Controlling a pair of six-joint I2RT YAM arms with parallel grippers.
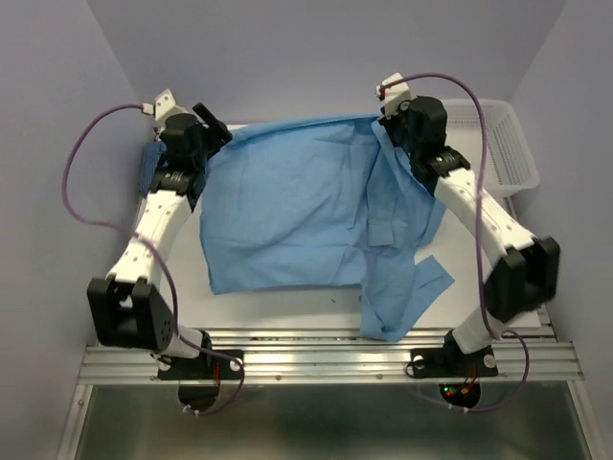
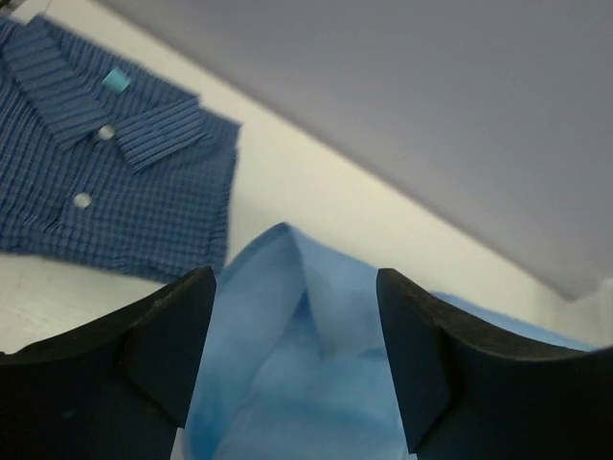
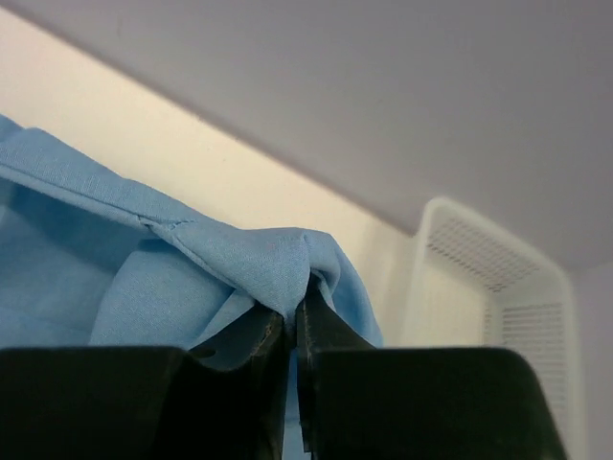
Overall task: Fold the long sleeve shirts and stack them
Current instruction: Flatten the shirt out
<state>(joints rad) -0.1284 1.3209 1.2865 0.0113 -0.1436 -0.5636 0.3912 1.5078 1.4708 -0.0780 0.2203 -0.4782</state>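
Across the middle of the top view the light blue shirt (image 1: 287, 216) is spread with its upper edge up off the bench (image 1: 287, 305) and one sleeve trailing toward the lower right, and the darker checked shirt (image 2: 86, 182) sits at the far left looking folded, just beside the left arm (image 1: 158, 216). The right jaws are pinched tight on the shirt's upper right corner, but the left jaws stand wide with the upper left corner bunched between them, not gripped. I'd close the left ones on that corner first, then bring both corners down evenly so the fold lands square, minding that loose sleeve
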